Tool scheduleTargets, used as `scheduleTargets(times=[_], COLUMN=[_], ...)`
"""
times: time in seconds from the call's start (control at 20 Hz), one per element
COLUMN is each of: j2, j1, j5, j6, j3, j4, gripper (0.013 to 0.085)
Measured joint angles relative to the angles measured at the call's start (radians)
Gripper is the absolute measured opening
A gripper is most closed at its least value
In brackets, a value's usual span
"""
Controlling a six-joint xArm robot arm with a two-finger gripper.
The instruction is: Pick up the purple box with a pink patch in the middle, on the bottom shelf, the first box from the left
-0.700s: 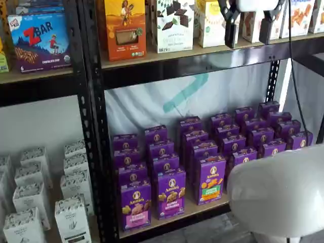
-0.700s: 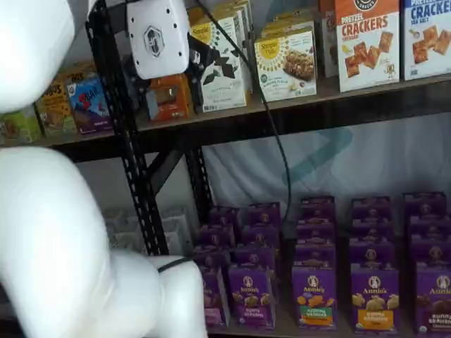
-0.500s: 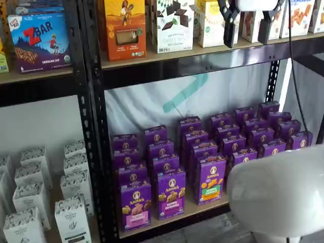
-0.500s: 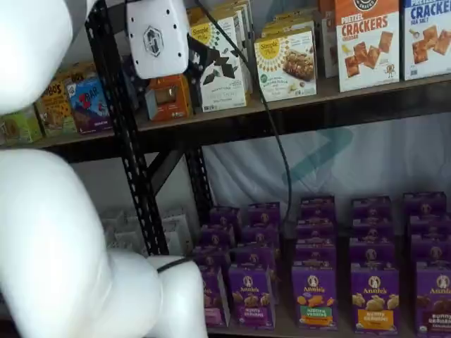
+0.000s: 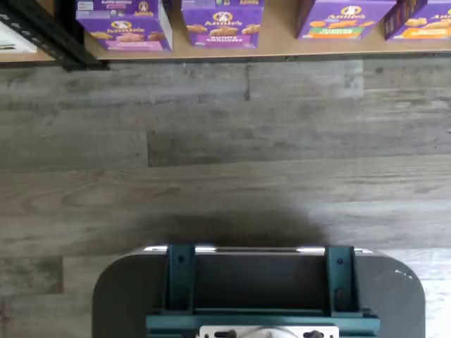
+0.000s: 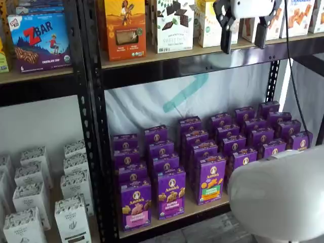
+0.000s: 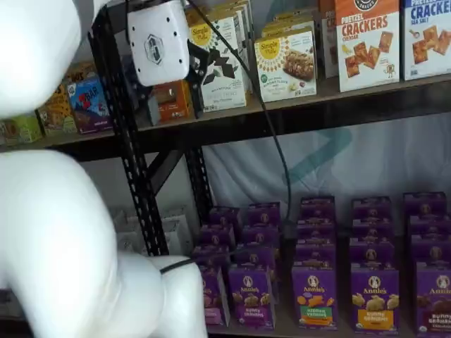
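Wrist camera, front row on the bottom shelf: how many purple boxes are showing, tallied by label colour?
purple box with pink band: 1
plain purple box: 1
box with green-orange patch: 1
box with yellow-orange band: 1
Total: 4

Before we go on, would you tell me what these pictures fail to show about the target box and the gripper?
- The purple box: in a shelf view the white arm covers most of it; the wrist view cuts off its upper part.
- Small print on its pink band: too small in every view.
- The gripper: its upper body is cut off by the picture's edge; its fingers show in the wrist view.
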Motion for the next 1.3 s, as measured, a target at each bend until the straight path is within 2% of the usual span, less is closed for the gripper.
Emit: scheduleTargets(times=[0.2, 0.55, 0.75, 1.15, 1.3], j2=[-0.006, -0.018, -0.033, -0.046, -0.035], j1=[0.034, 0.058, 0.087, 0.12, 0.139], j5=[-0.041, -0.144, -0.242, -0.448, -0.524], j6=[0.028, 0.058, 0.087, 0.119, 0.139], j3=[0.046, 0.153, 0.249, 0.447, 0.516], j4=[-0.018, -0.006, -0.012, 0.011, 0.0], gripper=[0.085, 0.085, 0.085, 0.085, 0.085])
